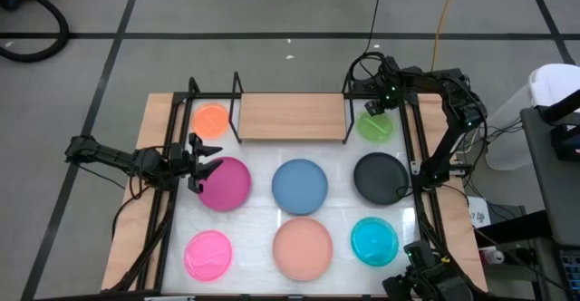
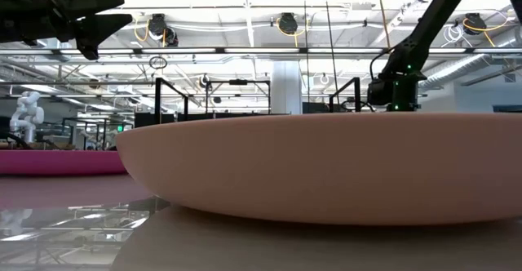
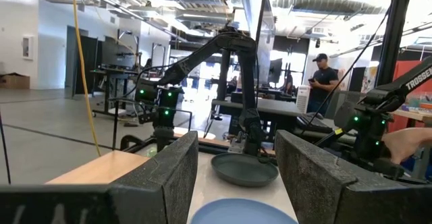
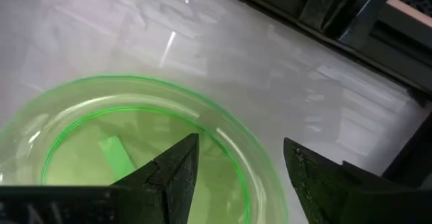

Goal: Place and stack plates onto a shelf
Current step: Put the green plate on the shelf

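Note:
The shelf (image 1: pixel 292 117) is a light wooden board with black rod uprights at the table's far side. An orange plate (image 1: pixel 211 120) lies to its left and a green plate (image 1: pixel 375 125) to its right. Magenta (image 1: pixel 224 183), blue (image 1: pixel 300 185) and black (image 1: pixel 380 176) plates lie in a middle row. Pink (image 1: pixel 208 253), salmon (image 1: pixel 303 247) and cyan (image 1: pixel 374 241) plates lie in the near row. My right gripper (image 4: pixel 243 177) hangs open over the green plate (image 4: pixel 135 143), pointing down, one finger over the bowl and one outside the rim. My left gripper (image 1: pixel 204 160) stands open at the magenta plate's left edge.
Black frame rails (image 1: pixel 419 183) run along the table's left and right sides. The shelf's rod uprights (image 1: pixel 237 101) stand close to the orange and green plates. In the left wrist view a person (image 3: pixel 324 82) stands in the room beyond the table.

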`<state>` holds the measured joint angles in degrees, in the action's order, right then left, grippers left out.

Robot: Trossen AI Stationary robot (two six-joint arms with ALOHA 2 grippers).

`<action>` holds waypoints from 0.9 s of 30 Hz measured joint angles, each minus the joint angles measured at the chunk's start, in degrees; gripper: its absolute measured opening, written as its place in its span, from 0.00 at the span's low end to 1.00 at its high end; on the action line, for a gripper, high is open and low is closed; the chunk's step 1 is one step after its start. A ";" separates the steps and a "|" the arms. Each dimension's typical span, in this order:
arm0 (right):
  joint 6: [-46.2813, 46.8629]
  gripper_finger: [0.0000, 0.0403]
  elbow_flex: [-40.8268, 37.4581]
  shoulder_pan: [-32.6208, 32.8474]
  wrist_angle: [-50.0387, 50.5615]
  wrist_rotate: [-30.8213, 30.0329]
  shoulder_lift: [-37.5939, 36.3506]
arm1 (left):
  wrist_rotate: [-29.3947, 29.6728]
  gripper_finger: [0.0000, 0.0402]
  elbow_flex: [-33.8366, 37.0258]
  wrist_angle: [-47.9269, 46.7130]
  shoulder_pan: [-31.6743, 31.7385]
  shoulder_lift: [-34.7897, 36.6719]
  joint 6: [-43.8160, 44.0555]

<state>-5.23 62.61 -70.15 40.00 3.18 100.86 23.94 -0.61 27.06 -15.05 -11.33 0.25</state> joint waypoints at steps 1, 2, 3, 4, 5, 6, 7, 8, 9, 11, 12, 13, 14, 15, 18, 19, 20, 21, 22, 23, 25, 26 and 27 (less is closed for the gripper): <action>0.00 0.49 0.00 0.00 0.08 0.00 0.00 | 0.00 0.50 0.01 0.01 0.00 -0.02 0.00; 0.02 0.49 0.00 0.00 0.14 -0.02 0.00 | -0.02 0.50 0.01 -0.01 0.00 0.00 0.00; 0.06 0.49 0.00 0.00 0.22 0.04 0.00 | -0.02 0.50 -0.01 -0.01 0.00 0.00 0.00; 0.04 0.48 0.00 -0.02 0.34 0.05 0.00 | 0.00 0.50 -0.01 -0.01 0.00 -0.02 0.00; 0.04 0.46 0.00 -0.02 0.50 0.04 0.00 | 0.00 0.50 0.01 0.00 0.00 -0.01 0.00; 0.04 0.44 0.00 -0.01 0.68 0.05 0.00 | -0.01 0.50 0.00 -0.01 0.01 -0.02 0.00; 0.04 0.42 0.00 0.00 0.81 0.07 0.00 | 0.00 0.50 0.01 0.00 0.01 -0.02 -0.01; 0.04 0.38 0.00 0.00 0.86 0.04 0.00 | -0.02 0.50 -0.01 -0.01 0.01 -0.02 0.00; 0.04 0.35 0.00 0.00 0.86 0.02 -0.02 | -0.02 0.50 0.01 -0.01 0.02 -0.02 0.00; 0.04 0.27 0.00 0.00 0.81 0.02 -0.04 | -0.01 0.50 0.00 0.01 0.00 -0.02 0.00; 0.04 0.22 0.00 0.00 0.72 0.02 -0.04 | -0.02 0.50 0.01 -0.01 0.00 -0.02 0.00; 0.04 0.18 0.00 0.00 0.65 0.02 -0.04 | -0.02 0.50 0.00 0.00 0.00 0.00 0.00; 0.04 0.14 0.00 0.00 0.58 0.02 -0.08 | -0.02 0.50 0.00 0.01 0.01 -0.02 0.00; 0.03 0.09 0.00 0.00 0.47 0.02 -0.09 | -0.02 0.50 -0.01 -0.01 0.01 -0.02 0.00; -0.02 0.02 0.00 0.00 0.03 0.04 -0.11 | 0.00 0.50 0.01 0.01 0.02 -0.02 0.00; 0.00 0.02 0.00 0.00 0.01 0.04 -0.13 | -0.02 0.50 0.01 0.01 0.00 0.00 0.00; 0.04 0.02 0.00 0.00 0.01 0.04 -0.13 | -0.01 0.50 0.00 0.00 0.00 -0.01 0.00; 0.04 0.02 0.00 0.00 0.01 0.03 -0.13 | 0.00 0.50 0.00 -0.01 0.01 -0.01 0.00; 0.03 0.01 0.00 0.00 0.02 0.04 -0.13 | -0.01 0.50 0.01 -0.01 0.01 0.00 0.00; 0.02 0.01 0.00 0.00 0.06 0.04 -0.18 | 0.00 0.50 0.01 0.00 0.01 -0.01 0.00; 0.03 0.00 0.00 0.00 0.40 0.03 -0.57 | -0.01 0.50 0.00 0.00 0.00 -0.02 0.00; 0.04 0.00 0.00 0.00 0.59 0.02 -0.91 | 0.00 0.50 0.00 0.01 0.02 -0.02 0.00; 0.03 0.00 0.00 0.00 0.78 0.01 -1.41 | 0.00 0.50 -0.01 0.00 0.00 -0.01 0.00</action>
<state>-5.21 62.61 -70.15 40.78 3.19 99.45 23.94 -0.62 27.06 -15.05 -11.35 0.25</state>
